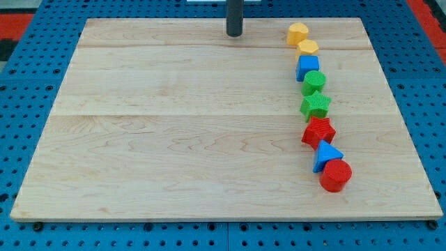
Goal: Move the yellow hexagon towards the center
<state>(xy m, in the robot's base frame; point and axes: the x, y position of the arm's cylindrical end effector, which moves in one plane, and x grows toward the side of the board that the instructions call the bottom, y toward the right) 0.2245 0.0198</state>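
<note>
We have no pincer to report on: our arm ends in a dark rod, and my tip [234, 33] sits on the wooden board [174, 125] close to its top edge, a little right of that edge's middle. The yellow hexagon [297, 33] lies near the board's top right corner, a little further down the view than my tip and well apart from it toward the view's right. Touching it just above is a second yellow block [307, 47], whose shape we cannot make out for certain. From the hexagon a line of blocks runs down along the right part of the board, each touching or almost touching the next: a blue block [307, 67], a green block [313, 82], a green star [316, 106], a red star [318, 131], a blue triangle [326, 154] and a red cylinder [336, 175], which ends the line near the bottom right corner. Around the board shows a blue perforated bench top [28, 104].
</note>
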